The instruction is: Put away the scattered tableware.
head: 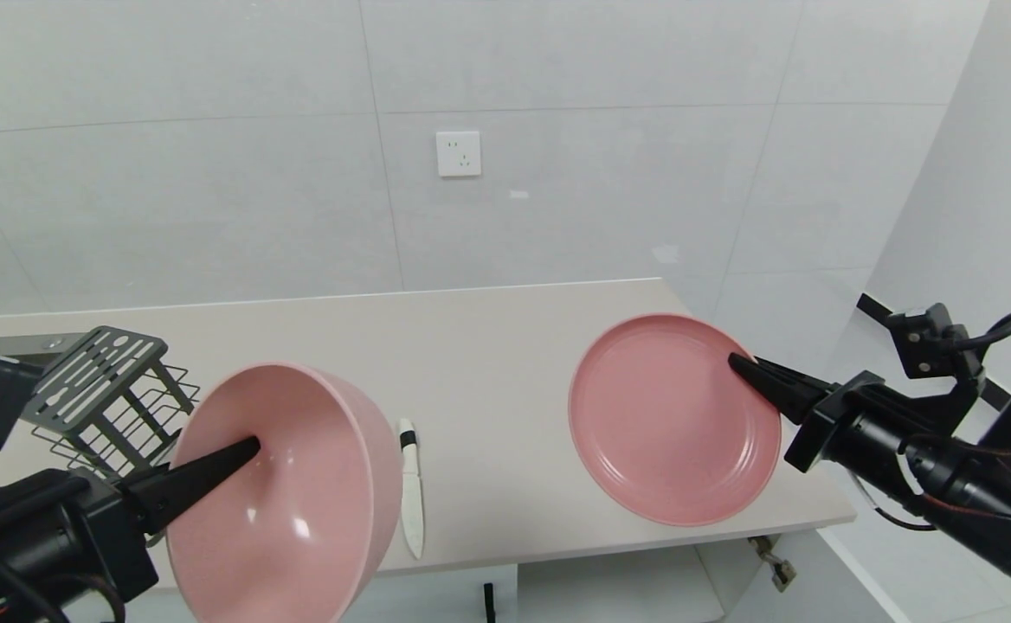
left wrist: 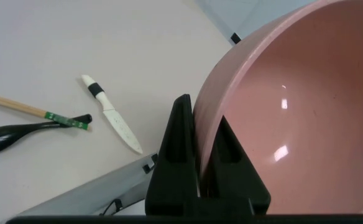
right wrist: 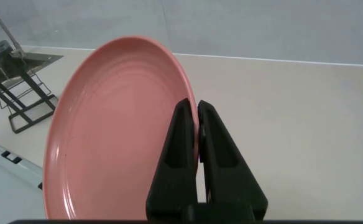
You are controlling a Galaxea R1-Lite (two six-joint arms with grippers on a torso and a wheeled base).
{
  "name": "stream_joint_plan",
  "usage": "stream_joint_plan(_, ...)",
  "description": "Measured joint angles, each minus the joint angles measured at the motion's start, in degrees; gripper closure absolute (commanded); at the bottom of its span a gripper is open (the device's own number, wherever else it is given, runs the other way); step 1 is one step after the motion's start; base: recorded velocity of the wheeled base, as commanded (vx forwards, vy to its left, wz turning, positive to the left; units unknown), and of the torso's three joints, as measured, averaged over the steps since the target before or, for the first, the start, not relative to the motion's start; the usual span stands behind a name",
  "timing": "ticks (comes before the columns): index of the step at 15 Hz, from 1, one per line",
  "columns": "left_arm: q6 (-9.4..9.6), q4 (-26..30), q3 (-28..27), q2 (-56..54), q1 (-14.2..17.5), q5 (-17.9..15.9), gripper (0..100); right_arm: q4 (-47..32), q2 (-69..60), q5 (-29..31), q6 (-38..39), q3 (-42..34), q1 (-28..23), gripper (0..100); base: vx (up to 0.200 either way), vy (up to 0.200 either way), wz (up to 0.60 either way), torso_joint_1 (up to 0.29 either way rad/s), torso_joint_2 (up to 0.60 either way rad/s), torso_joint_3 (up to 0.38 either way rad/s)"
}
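A pink bowl (head: 298, 493) (left wrist: 293, 106) is held tilted above the counter's front left, and my left gripper (head: 250, 446) (left wrist: 201, 115) is shut on its rim, one finger inside and one outside. Over the counter's right end a pink plate (head: 670, 424) (right wrist: 113, 124) hangs tilted, its right rim pinched by my shut right gripper (head: 735, 362) (right wrist: 194, 106). A white knife (head: 410, 489) (left wrist: 110, 113) with a black band lies on the counter beside the bowl. Wooden chopsticks (left wrist: 17, 107) and a black spoon (left wrist: 13, 135) lie together on the counter near the knife.
A black wire cutlery rack (head: 107, 389) (right wrist: 20, 93) stands at the counter's left end, behind the bowl. The beige counter (head: 488, 363) ends just right of the plate, and a tiled wall with a socket (head: 458, 154) runs behind it.
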State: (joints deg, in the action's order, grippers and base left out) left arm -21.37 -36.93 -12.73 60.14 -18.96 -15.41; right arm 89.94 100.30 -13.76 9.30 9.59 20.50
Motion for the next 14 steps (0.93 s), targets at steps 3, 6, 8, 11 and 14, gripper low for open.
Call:
stream_joint_plan(3,1.69,-0.4,0.6,0.2,0.2,0.1,100,-0.1,0.2,0.0,-1.6,-0.3,1.2,100,-0.200,0.000,0.00,0.012,0.00,0.001)
stream_joint_plan(6,2.18,-2.0,1.4,0.6,0.2,0.1,100,0.0,0.2,0.0,-2.1,-0.5,1.4,100,-0.200,0.000,0.00,-0.012,0.00,0.002)
stream_joint_plan(8,2.24,-3.4,2.1,1.3,0.4,0.1,100,0.0,0.2,0.0,-2.1,-0.5,1.4,100,-0.200,0.000,0.00,0.002,0.01,-0.002)
stream_joint_plan(11,2.19,-3.6,2.3,2.0,0.5,0.1,100,0.0,0.2,0.0,-2.2,-0.8,1.5,100,-0.200,0.000,0.00,0.002,0.01,0.004)
stream_joint_plan(14,2.18,-3.4,2.4,2.2,0.5,0.1,100,0.0,0.2,0.0,-2.2,-1.1,1.5,100,0.000,0.000,0.00,0.000,0.00,0.000)
